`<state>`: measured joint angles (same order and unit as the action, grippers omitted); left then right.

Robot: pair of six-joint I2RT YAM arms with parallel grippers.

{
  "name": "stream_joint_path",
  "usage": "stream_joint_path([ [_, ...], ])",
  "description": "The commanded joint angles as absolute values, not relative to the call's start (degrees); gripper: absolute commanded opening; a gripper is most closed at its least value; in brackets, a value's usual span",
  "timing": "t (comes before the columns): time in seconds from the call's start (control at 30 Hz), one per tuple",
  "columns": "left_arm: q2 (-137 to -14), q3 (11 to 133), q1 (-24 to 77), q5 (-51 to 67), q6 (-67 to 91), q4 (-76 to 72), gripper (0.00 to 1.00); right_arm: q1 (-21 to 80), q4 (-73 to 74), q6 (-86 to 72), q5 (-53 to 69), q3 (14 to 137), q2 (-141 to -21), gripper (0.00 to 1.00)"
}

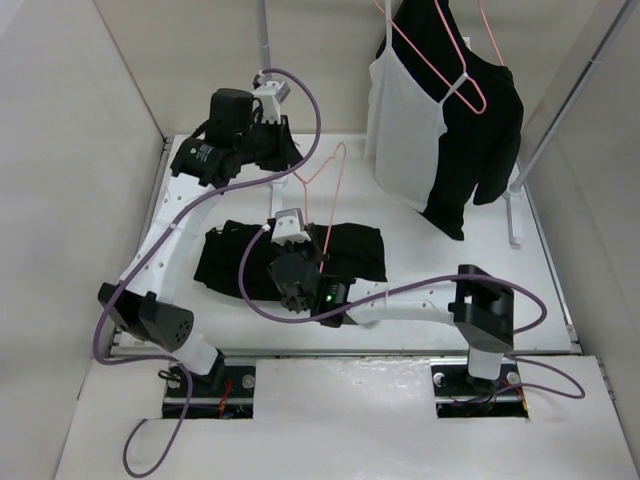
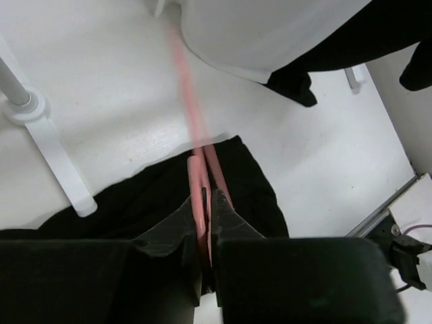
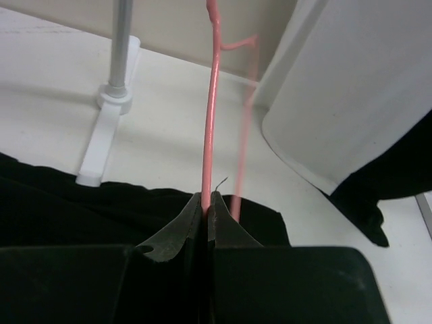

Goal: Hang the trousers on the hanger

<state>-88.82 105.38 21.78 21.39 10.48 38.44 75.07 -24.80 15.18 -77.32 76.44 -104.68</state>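
Left hand [image 2: 204, 202]: fingers pinched tight on the hanger [image 3: 212, 101], pink wire between pads. Right hand [image 3: 204, 202]: closed on same hanger, wire rising from fingertips. Hanger held off worktop [image 1: 420, 240], above the trousers [image 1: 355, 250]. Trousers lie folded flat mid-worktop, partly under right hand. White camisole [image 1: 400, 130] and black top [image 1: 480, 130] hang at rear right.

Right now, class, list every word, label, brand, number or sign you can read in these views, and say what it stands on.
None can be read.
The trousers, hanger and camisole show no lettering.
One mark is a green light, not text; the white print on the left gripper is too small to read.
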Motion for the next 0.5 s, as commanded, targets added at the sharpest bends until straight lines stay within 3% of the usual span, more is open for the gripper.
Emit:
stream_joint_path([
  [0.0, -89.2, 107.2, 21.6, 19.1, 7.9, 39.2, 0.0, 75.3, -25.8, 13.8, -77.8, 79.0, -104.8, 0.0],
  [0.2, -89.1, 105.8, 21.6, 16.0, 5.5, 41.1, 0.0, 76.4, -21.9, 9.6, -73.9, 77.8, -105.3, 0.0],
  [0.27, -88.3, 101.8, 21.6, 14.3, 4.7, 41.1, 0.0, 76.4, -14.6, -1.1, -72.5, 77.8, -105.3, 0.04],
  [0.3, -87.1, 99.8, 21.6, 13.8, 4.0, 41.1, 0.0, 76.4, -9.7, -3.9, -69.7, 76.6, -104.0, 0.16],
  [0.33, -86.5, 97.6, 21.6, 13.8, 4.0, 40.2, 0.0, 76.4, -7.8, -6.3, -67.2, 75.5, -102.8, 0.59],
  [0.37, -85.8, 95.2, 20.9, 13.8, 3.5, 39.6, 0.0, 76.4, -5.7, -11.7, -64.5, 74.4, -99.8, 0.79],
  [0.43, -83.6, 87.6, 18.7, 15.4, 3.5, 36.4, 0.0, 76.4, -0.7, -15.5, -55.9, 70.8, -96.3, 1.0],
  [0.47, -82.9, 85.1, 17.8, 16.5, 4.0, 35.1, 0.0, 76.4, 1.4, -19.3, -52.9, 69.7, -92.8, 1.0],
])
